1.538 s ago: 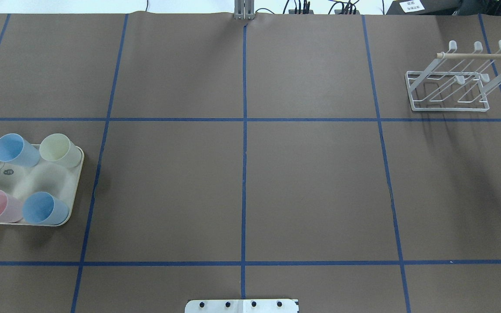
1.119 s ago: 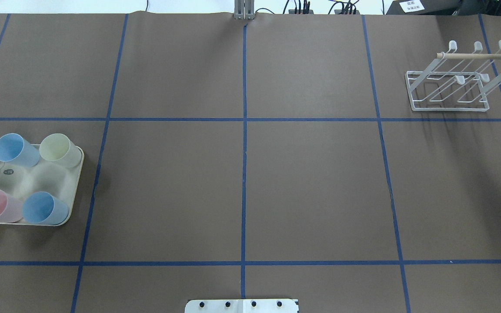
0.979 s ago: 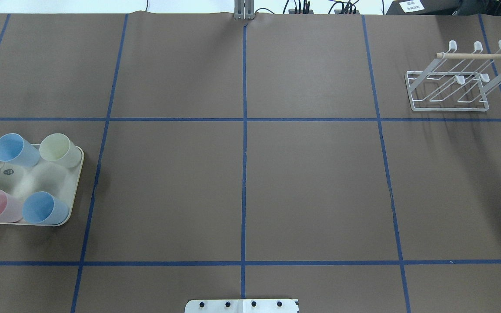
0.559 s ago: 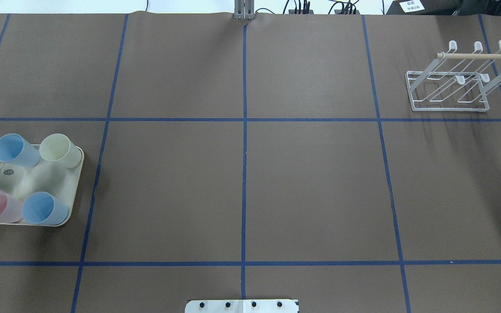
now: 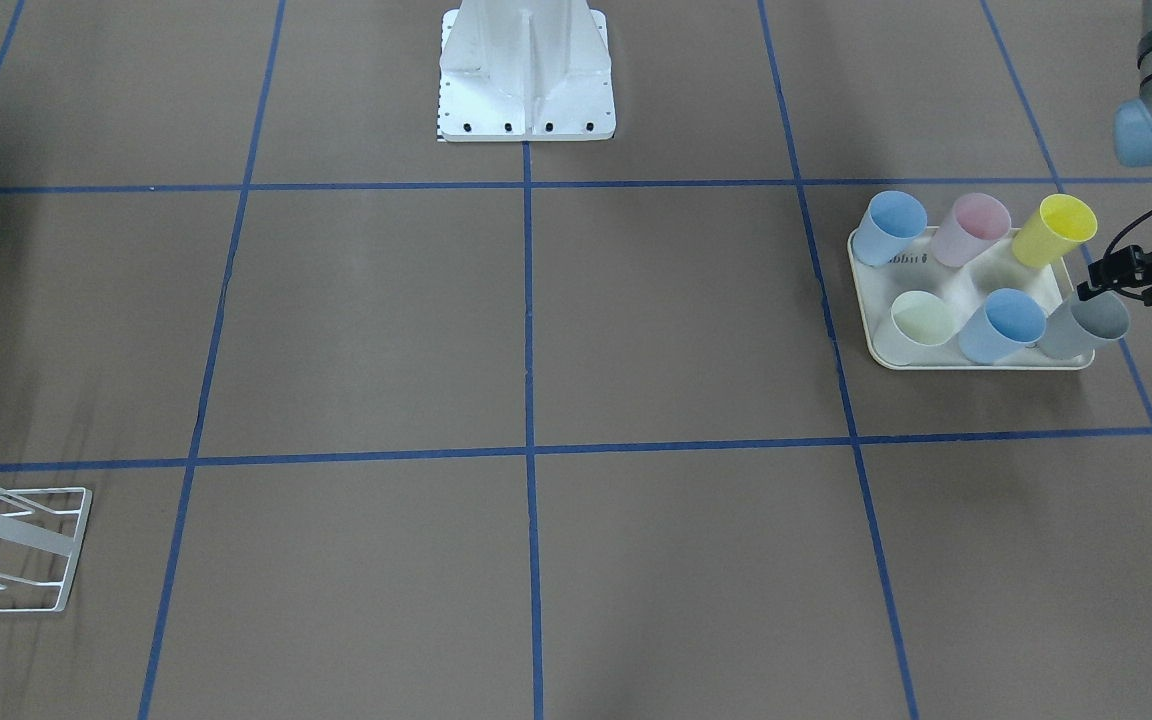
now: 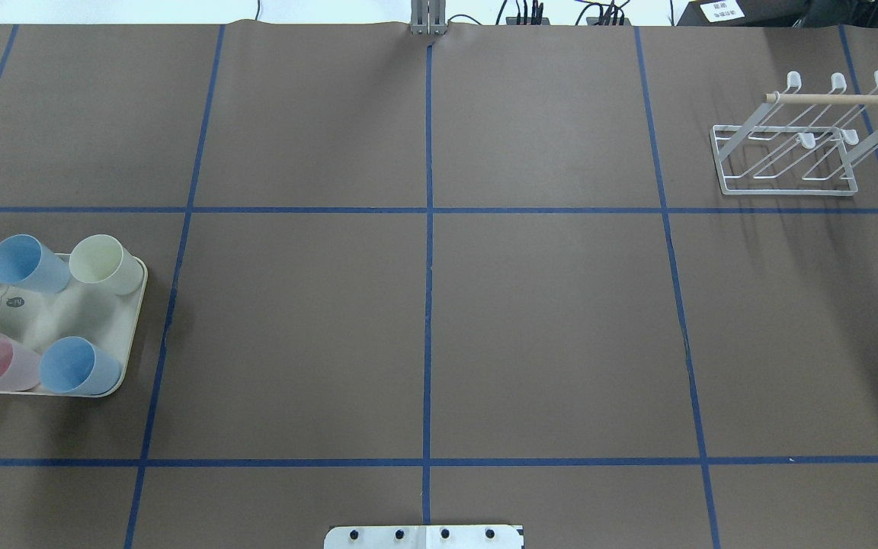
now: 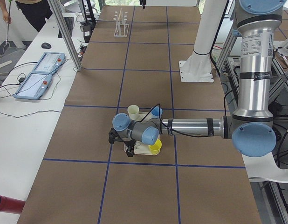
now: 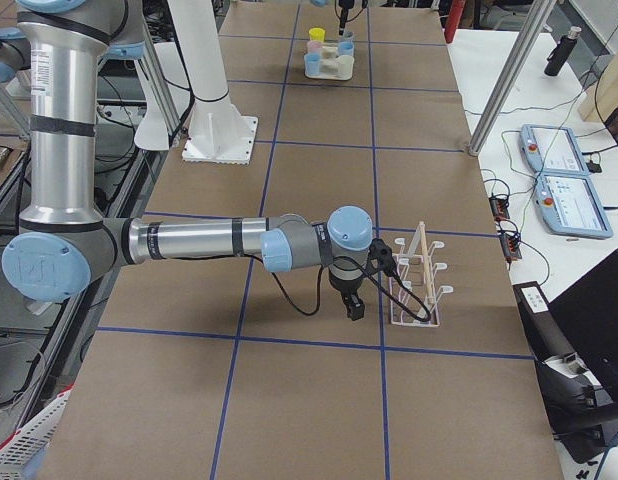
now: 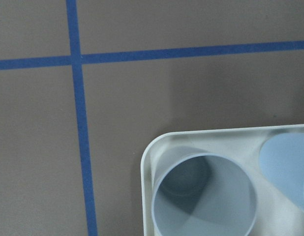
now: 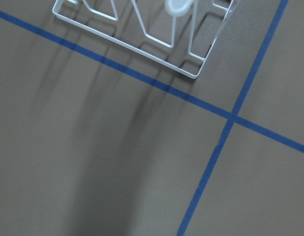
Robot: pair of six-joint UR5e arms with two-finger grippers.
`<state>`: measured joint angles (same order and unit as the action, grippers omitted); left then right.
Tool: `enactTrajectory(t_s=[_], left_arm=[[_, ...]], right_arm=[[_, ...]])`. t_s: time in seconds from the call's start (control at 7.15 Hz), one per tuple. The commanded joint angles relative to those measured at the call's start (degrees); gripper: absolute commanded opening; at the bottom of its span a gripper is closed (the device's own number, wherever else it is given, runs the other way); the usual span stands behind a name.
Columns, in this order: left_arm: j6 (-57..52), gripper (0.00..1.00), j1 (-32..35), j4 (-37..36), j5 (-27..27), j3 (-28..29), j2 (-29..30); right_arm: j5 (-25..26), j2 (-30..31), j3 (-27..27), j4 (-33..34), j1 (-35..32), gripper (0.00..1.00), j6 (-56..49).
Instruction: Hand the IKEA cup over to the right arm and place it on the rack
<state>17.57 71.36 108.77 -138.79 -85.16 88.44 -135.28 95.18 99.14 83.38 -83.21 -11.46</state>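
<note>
Several pastel cups stand in a cream tray (image 6: 43,309) at the table's left. They are a grey cup (image 5: 1091,325), two blue, one pink (image 5: 976,230), one cream and one yellow (image 5: 1058,228). My left gripper (image 5: 1126,272) hovers by the grey cup, which shows at the bottom of the left wrist view (image 9: 203,196). Its fingers are open. The white wire rack (image 6: 789,164) with its wooden peg stands at the far right. My right gripper (image 8: 351,305) hangs just beside the rack (image 8: 414,285). It is open.
The robot's base plate (image 6: 424,536) sits at the near middle edge. Blue tape lines divide the brown table cover (image 6: 424,305). The rack's corner shows at the top of the right wrist view (image 10: 142,34).
A black tip of my right gripper showed at the overhead view's right edge by the rack's peg. It has since moved out of that view. The cups and rack have not moved.
</note>
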Motion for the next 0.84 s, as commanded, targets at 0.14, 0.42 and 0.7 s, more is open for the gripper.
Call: enactTrajectory(t_s=[0.14,0.42,0.7], left_arm=[[0.5,0.23,-0.3,-0.2,-0.1,3.0,2.4],[0.5,0.0,-0.3,-0.8,-0.7,2.5,3.8],[0.6,0.0,-0.2,-1.1,-1.4,2.2,4.3]], right_arm=[[-0.2,0.0,-0.6,0.0,0.4,1.0,-0.1],[-0.3,0.0,-0.7,-0.3,0.6,1.0,-0.1],[-0.5,0.0,-0.6,-0.3,0.6,1.0,-0.1]])
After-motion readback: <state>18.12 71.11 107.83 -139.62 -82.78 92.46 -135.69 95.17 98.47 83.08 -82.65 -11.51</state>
